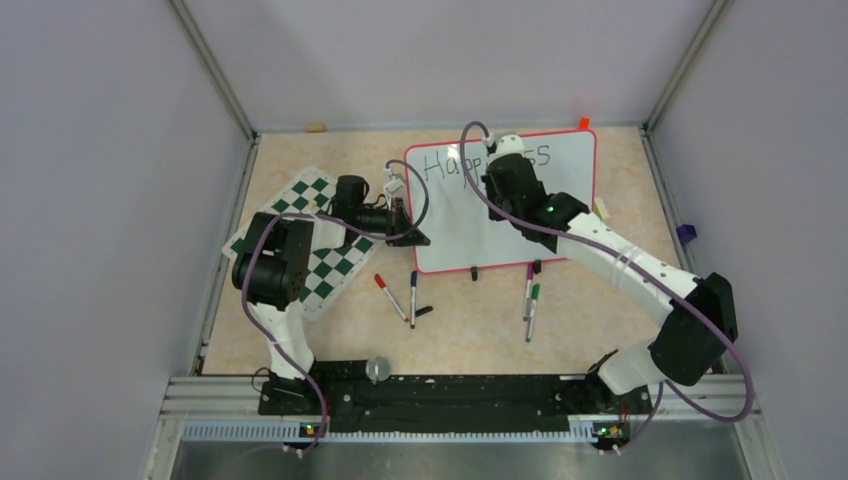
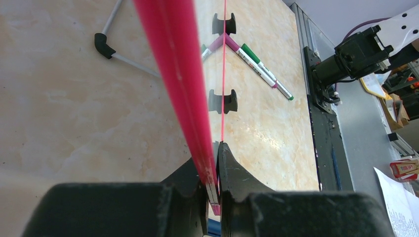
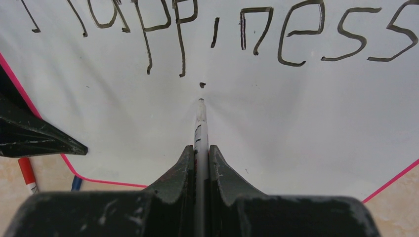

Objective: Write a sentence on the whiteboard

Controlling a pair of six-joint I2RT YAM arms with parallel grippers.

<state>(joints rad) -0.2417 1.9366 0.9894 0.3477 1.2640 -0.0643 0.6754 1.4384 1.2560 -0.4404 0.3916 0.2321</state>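
While the left end effector (image 2: 213,153) clamps the board's (image 3: 306,128) left frame, the right end effector (image 3: 200,150), pinching the marker (image 3: 200,118), should press lightly, keeping strokes even.

One whiteboard (image 1: 447,238), one chess mat (image 1: 338,268), four loose markers (image 1: 391,296), one held marker (image 3: 200,123)

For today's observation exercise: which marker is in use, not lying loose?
The marker gripped in the right fingers, tip at the whiteboard below "Happiness"; the other markers lie loose on the table.
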